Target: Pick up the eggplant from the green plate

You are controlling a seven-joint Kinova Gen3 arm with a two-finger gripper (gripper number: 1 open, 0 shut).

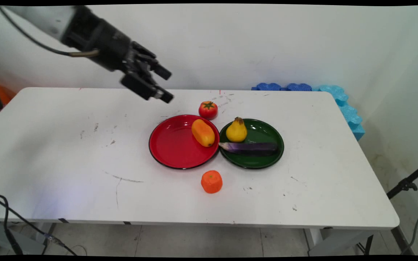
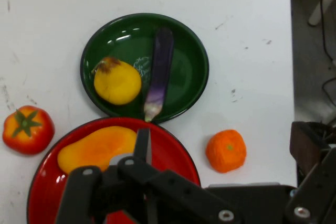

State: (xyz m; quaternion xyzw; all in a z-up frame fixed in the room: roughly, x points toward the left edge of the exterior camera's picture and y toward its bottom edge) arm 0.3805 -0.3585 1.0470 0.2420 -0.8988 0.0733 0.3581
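Nearest the camera, alone on the bare white table [image 1: 67,163]: one orange tangerine [image 1: 211,181], just near of the spot where the two plates meet and touching neither. Beyond it, side by side at mid-table and rim to rim or very nearly so: one red plate [image 1: 169,148] on the left, one green plate [image 1: 263,161] on the right. On the red plate, at its right edge: one yellow-orange mango [image 1: 203,132], lying tilted, with the remainder of that plate bare. On the green plate: one yellow pear [image 1: 236,130], upright at the far left, and one purple eggplant [image 1: 252,146] lying crosswise just near of the pear, its pale stem end poking over the left rim towards the red plate. Just far of the plates, on the table itself: one red tomato [image 1: 208,109], green calyx up. Count, then: two plates, five pieces of fruit and vegetable, one of each kind. High over the table's far side, up and to the left of the red plate: black gripper [image 1: 167,86], slanted down and rightward, jaws spread apart, pinching nothing, touching nothing, closest to the red plate and the tomato. At the far right corner, against the wall: blue foam pieces [image 1: 339,98].
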